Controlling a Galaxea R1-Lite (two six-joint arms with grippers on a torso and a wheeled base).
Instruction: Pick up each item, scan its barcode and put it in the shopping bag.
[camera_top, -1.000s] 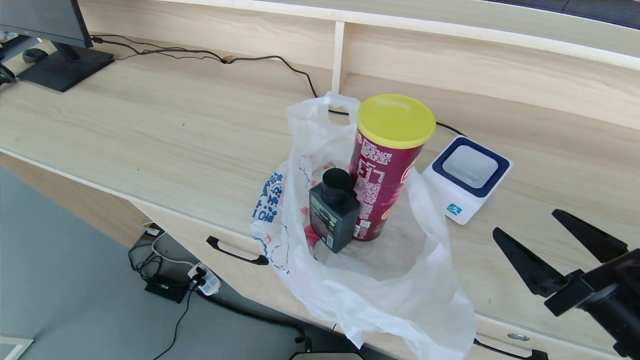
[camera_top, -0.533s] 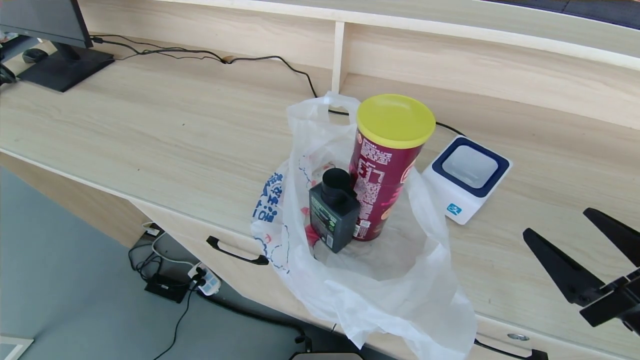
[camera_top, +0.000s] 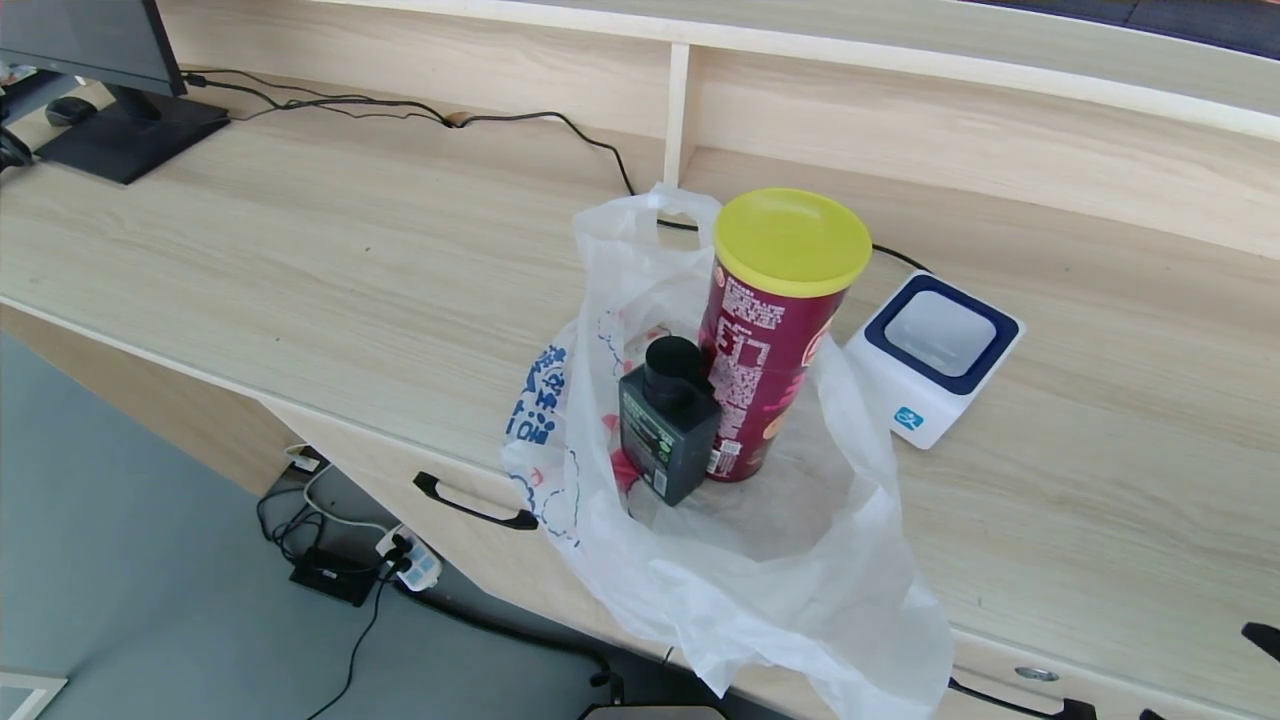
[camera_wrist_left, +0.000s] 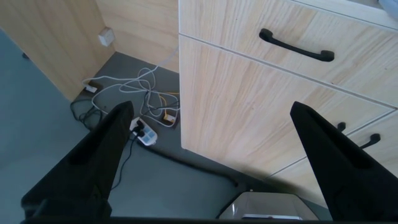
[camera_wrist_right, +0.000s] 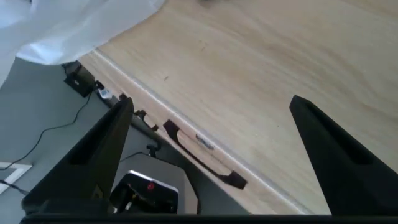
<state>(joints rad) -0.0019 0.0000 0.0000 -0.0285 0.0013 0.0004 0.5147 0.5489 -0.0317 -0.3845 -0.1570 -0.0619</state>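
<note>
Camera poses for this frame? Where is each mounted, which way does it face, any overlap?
Left wrist: on the left arm, held low, facing the drawer fronts and floor cables; left gripper frames the shot, jaws open.
Right wrist: on the right arm, looking down over the front edge of the counter; right gripper, jaws open.
Head: on the head, looking forward and down at the shopping bag, snack can and barcode scanner; a right jaw tip sits at the lower right edge.
Shared: head and right wrist both catch the shopping bag and counter.
</note>
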